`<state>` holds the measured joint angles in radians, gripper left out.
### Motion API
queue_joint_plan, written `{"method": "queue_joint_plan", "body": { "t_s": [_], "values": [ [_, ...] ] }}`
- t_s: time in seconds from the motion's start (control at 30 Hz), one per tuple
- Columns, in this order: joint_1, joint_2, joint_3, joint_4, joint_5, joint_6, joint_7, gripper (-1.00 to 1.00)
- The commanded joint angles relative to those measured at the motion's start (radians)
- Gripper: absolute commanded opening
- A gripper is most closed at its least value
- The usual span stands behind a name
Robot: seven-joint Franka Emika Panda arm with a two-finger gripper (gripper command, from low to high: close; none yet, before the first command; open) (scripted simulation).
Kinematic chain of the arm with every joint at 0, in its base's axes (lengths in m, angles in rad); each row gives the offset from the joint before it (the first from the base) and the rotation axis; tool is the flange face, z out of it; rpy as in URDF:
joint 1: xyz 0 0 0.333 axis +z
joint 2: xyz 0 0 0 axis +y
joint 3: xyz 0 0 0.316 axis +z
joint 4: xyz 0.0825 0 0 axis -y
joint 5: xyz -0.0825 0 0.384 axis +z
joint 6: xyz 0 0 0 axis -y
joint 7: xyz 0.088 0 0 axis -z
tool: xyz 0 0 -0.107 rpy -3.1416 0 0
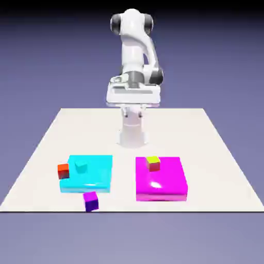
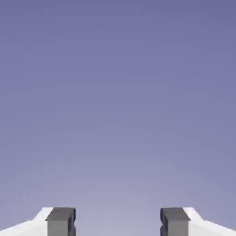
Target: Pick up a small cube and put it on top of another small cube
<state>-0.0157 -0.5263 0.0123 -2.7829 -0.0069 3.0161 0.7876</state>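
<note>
Right, progress: nothing is done yet, operator, you have all of it ahead.
Purple cube (image 1: 91,200): it sits on the table (image 1: 216,170) at the near edge, just in front of the cyan block (image 1: 95,175).
Yellow-green cube (image 1: 153,163): it rests on the magenta block (image 1: 162,183), with nothing on top.
Gripper (image 2: 117,223): 2 tips spread apart, nothing between them.
Exterior view: gives you all cubes and blocks.
Hand view: shows only backdrop beyond the fingertips (image 2: 60,221).
</note>
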Motion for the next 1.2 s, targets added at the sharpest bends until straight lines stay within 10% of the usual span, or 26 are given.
{"method": "queue_joint_plan", "body": {
  "t_s": [0.0,0.83,1.03,1.07,1.17],
  "values": [
    [-0.023,0.036,0.01,0.023,-0.006,-0.017,0.039,0.0],
    [-0.591,0.934,0.263,0.58,-0.146,-0.446,0.995,0.0],
    [-0.54,1.098,0.201,0.612,-0.206,-0.314,1.036,0.0],
    [-0.54,1.098,0.201,0.612,-0.206,-0.314,1.036,-1.0],
    [-0.562,1.026,0.228,0.598,-0.179,-0.372,1.018,-1.0]
  ]
}}
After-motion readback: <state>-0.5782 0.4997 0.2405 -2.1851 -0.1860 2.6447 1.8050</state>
